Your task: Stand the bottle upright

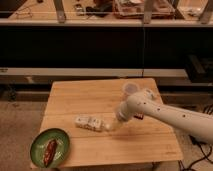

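Now the bottle (89,122) is laid flat on its side on the wooden table (90,95). The gripper (111,125) is held low, just beside the bottle's cap end. Whether it is spread or pinched together cannot be told. A green plate (61,142) is seen near the bottle.

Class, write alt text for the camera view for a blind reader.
A small bottle lies on its side on a wooden table, the robot's gripper just beside one end. A green plate holding something brown sits at the front left corner; a pale cup stands behind the arm.
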Tool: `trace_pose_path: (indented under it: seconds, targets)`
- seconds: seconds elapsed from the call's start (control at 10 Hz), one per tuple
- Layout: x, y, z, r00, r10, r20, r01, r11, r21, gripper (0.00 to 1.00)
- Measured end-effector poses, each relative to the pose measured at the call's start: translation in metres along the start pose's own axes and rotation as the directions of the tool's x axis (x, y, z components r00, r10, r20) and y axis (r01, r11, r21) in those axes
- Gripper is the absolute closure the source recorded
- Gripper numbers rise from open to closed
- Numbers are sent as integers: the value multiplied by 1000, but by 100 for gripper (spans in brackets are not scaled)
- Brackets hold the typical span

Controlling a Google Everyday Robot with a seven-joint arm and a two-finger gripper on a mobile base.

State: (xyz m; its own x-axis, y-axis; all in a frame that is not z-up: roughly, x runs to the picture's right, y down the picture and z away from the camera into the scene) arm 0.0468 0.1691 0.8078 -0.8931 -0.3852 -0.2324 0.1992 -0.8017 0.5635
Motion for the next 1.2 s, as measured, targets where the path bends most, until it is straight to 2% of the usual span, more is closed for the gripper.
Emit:
trace_pose_path:
  seconds: [0.3, 0.5, 0.9, 1.2]
  targets:
    - [6, -5, 19, 1000, -11, -7, 11, 999, 34, 28]
    - [6, -4, 26, 1000, -21, 15, 20, 999, 47, 28]
    - [16, -4, 27, 990, -64, 123, 56, 996, 69, 28]
    - [24, -9, 30, 972, -95, 213, 77, 993, 91, 28]
